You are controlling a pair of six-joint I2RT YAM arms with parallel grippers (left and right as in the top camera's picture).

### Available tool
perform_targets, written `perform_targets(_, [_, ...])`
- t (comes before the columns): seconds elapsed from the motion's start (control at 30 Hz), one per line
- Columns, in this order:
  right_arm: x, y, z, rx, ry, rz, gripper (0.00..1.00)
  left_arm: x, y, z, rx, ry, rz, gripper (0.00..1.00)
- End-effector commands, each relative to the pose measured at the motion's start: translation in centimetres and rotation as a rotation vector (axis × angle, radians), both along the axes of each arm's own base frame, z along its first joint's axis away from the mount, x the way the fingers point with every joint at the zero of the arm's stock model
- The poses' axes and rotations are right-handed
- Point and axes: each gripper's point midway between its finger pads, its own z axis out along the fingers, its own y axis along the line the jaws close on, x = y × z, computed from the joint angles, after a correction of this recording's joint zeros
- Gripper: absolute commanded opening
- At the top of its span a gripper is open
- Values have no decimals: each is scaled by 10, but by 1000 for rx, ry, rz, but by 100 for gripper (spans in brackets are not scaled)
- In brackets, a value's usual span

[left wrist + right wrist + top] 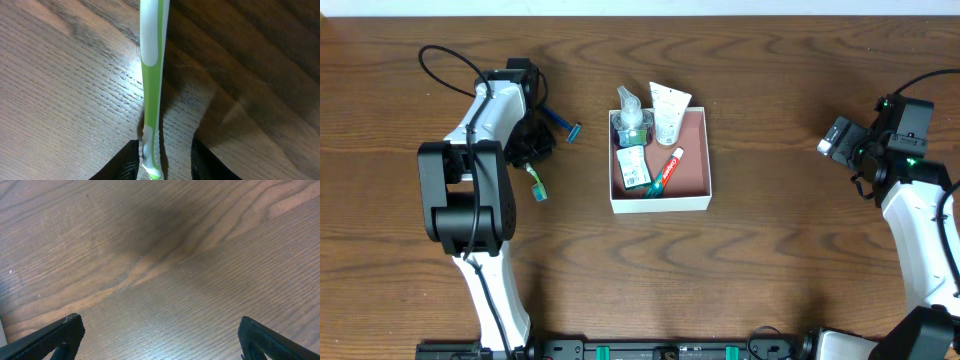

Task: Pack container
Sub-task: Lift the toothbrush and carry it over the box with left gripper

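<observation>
straddling the green toothbrush (pixel 150 75) with the left claw (pixel 165 151), we are holding it part open: one finger at the handle, the other clear, nothing gripped. the handle is running straight out between the fingers. the container (pixel 660 203) is lying to our right, nearer this arm, with a blue razor (pixel 563 124) off the path. the right claw (pixel 162 332) is gaping wide, empty.

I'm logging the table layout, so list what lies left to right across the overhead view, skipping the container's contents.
Green-and-white toothbrush → blue razor → square white-walled container with pink-brown inside → white-and-black right arm.
</observation>
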Motion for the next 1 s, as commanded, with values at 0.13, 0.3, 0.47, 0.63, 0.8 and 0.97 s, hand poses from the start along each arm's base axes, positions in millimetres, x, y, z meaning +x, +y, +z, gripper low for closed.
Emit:
perform_targets(0.13, [1, -6, 10, -18, -23, -9, 99, -16, -7, -39, -53, 59, 4, 29])
perform_targets(0.3, [1, -6, 10, -18, -23, -9, 99, -21, -11, -49, -75, 57, 3, 23])
perform_targets(0.47, [1, -6, 10, -18, -23, -9, 99, -21, -11, -49, -76, 58, 3, 19])
perform_targets(0.63, [1, -6, 10, -18, -23, -9, 99, -20, -20, -49, -128, 54, 9, 6])
perform_targets(0.8, [1, -6, 10, -18, -23, -9, 99, -19, -22, -49, -139, 49, 9, 6])
perform_targets(0.97, [1, -6, 10, -18, -23, -9, 99, -16, -22, -38, -140, 58, 3, 6])
